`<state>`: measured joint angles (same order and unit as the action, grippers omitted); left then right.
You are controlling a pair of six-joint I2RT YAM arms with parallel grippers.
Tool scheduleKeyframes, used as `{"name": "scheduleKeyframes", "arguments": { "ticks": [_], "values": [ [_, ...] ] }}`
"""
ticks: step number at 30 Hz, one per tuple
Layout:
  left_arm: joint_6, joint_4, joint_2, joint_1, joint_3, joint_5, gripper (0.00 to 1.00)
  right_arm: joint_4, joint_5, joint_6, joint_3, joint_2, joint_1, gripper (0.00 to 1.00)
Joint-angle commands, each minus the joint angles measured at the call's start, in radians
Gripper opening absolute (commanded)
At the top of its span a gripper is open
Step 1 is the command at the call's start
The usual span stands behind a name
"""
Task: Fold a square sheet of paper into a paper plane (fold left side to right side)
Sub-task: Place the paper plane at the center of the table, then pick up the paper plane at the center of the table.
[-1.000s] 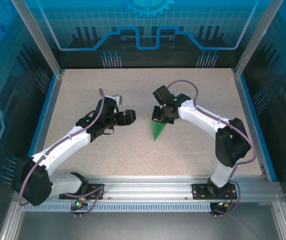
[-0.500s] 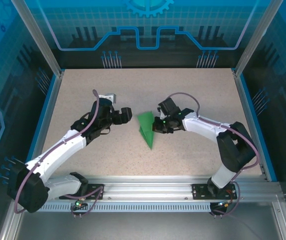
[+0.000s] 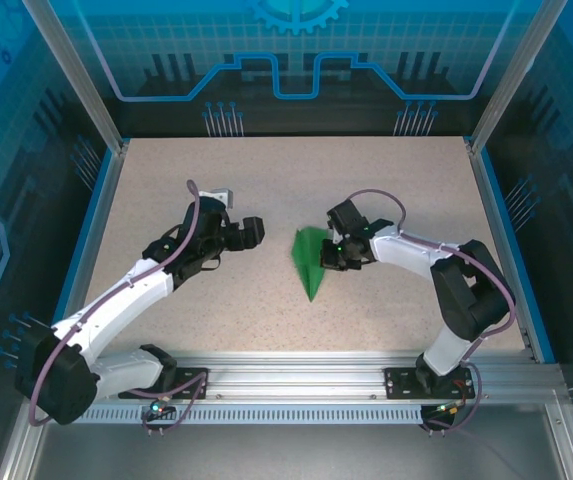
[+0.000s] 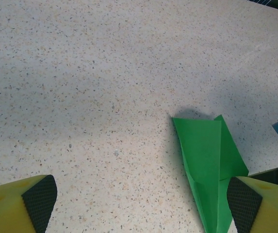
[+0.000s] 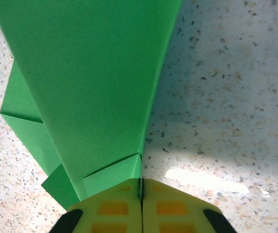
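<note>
The paper plane point(image 3: 309, 262) (bright green, creased) lies on the table point(image 3: 216, 180), slim tip pointing toward the near edge.

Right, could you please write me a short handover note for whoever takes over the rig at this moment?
Left gripper: open and empty, hovering left of the paper plane, apart from it.
Right gripper: fingers shut, apparently pinching the plane's right edge; part of the paper is raised off the table.
Done: the sheet is already folded into a narrow pointed dart, tip toward the arm bases.
Left: probably lay it flat, press the creases and release. I cannot tell whether a fold is missing.
</note>
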<state>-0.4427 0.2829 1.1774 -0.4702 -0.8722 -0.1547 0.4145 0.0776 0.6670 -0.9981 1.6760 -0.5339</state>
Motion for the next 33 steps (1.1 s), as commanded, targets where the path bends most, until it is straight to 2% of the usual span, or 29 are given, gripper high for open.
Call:
{"name": "scheduleKeyframes", "arguments": {
  "ticks": [1,5,12,16,21,27,33],
  "values": [
    [0.019,0.015,0.006,0.01,-0.021,-0.023,0.95,0.035,-0.018,-0.023,-0.01,-0.009,0.008,0.15],
    [0.022,0.013,0.004,0.011,-0.024,-0.026,0.95,0.088,-0.048,-0.043,-0.04,-0.043,0.002,0.32],
    [0.027,0.003,-0.002,0.01,-0.031,-0.028,0.98,0.263,-0.159,-0.099,-0.137,-0.101,-0.064,0.54],
    [0.017,-0.009,-0.014,0.01,-0.022,-0.052,0.99,0.288,-0.128,-0.09,-0.166,-0.07,-0.108,0.64],
    [0.007,-0.014,-0.028,0.012,-0.008,-0.071,0.99,0.268,-0.092,-0.072,-0.183,0.011,-0.15,0.67],
    [0.022,0.001,-0.032,0.012,-0.007,-0.062,0.99,0.253,-0.065,-0.066,-0.217,0.099,-0.161,0.67],
    [0.022,0.006,-0.033,0.012,-0.005,-0.057,0.99,0.248,-0.067,-0.058,-0.239,0.158,-0.16,0.54]
  ]
}}
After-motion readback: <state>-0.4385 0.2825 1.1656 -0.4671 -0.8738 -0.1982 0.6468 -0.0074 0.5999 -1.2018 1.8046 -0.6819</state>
